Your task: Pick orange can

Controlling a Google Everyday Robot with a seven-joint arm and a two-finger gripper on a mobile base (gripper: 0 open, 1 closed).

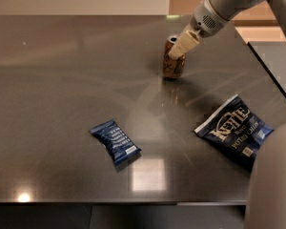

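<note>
Standing upright at the far right of the dark glossy tabletop [62, 85], the small orange-brown drink can [170, 65] has its upper right side covered by the cream-tipped gripper [181, 47], which touches it. Clamped or loose: cannot tell. The grey arm [224, 4] is cut off at the top edge. Near side: a small blue snack packet [115, 141]; a dark blue chip bag [231, 130], its corner hidden by the pale robot body [274, 180].
</note>
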